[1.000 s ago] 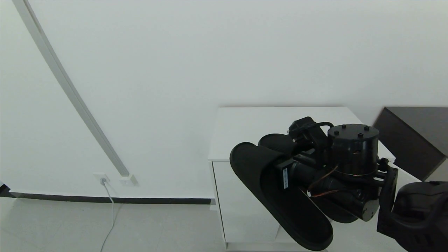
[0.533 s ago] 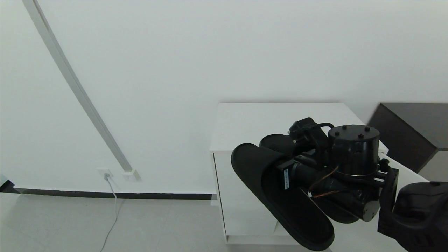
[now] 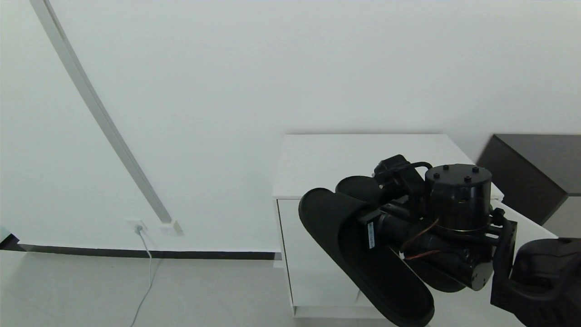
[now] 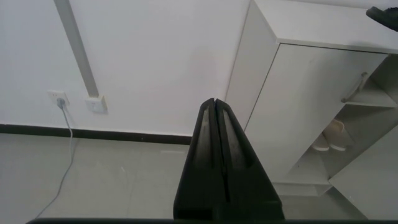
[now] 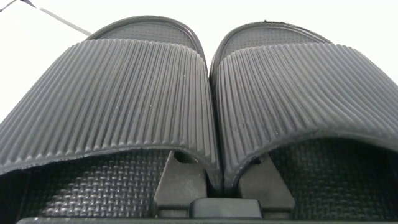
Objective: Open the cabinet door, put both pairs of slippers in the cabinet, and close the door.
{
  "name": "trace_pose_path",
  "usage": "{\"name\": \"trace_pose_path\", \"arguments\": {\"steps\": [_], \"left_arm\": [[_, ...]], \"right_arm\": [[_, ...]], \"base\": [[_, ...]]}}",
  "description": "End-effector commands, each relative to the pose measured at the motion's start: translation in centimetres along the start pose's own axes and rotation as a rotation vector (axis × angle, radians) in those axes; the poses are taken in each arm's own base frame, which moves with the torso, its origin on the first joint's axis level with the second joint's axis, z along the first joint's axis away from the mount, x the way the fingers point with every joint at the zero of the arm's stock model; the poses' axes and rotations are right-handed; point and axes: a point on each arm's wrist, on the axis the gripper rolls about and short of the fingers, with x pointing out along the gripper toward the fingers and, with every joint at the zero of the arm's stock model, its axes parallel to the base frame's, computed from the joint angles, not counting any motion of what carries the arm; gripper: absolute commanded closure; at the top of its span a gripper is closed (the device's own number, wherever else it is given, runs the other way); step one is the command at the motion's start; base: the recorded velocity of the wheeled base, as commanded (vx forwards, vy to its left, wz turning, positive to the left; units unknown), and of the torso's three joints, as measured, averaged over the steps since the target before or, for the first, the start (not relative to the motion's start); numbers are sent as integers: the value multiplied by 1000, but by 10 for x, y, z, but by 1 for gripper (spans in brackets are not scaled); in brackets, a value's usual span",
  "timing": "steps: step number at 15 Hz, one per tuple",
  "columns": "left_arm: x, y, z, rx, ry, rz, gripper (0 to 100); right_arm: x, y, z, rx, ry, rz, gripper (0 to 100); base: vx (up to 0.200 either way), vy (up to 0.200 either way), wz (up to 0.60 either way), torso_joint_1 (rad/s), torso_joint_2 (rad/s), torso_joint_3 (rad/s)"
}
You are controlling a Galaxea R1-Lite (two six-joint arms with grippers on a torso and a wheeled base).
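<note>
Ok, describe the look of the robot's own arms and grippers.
Right arm: black, drum-shaped joint with bolt heads, looped black cable, orange wires, small white label. Its fingers: flat, dark grey. Left gripper: two long dark fingers with rounded tips.

The cabinet (image 3: 354, 154) stands with its back against the wall (image 3: 272, 68). Just before its front, about level with its top, a pair of slippers (image 3: 363, 254) sits side by side, clamped in the right gripper (image 5: 221, 190). The door (image 4: 311, 118) is swung open at the cabinet's right, and a second pair (image 4: 329, 138) rests on a shelf (image 4: 373, 98) inside. Left of the cabinet, a socket (image 3: 135, 225) sits low on the wall, and its cable (image 3: 145, 277) drops to the floor (image 3: 91, 295). A low unit (image 3: 531, 177) stands to the cabinet's right.
</note>
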Motion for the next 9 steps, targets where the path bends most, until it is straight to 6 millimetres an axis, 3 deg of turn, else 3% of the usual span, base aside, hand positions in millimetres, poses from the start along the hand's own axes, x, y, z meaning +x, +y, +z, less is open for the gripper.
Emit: {"name": "trace_pose_path", "arguments": {"steps": [1, 9], "left_arm": [[0, 0, 0, 0, 1, 0, 100], [0, 0, 0, 0, 1, 0, 100]], "right_arm": [[-1, 0, 0, 0, -2, -6, 100], [-1, 0, 1, 2, -11, -14, 100]], "base": [[0, -200, 0, -7, -2, 2], [0, -200, 0, 5, 3, 2]]}}
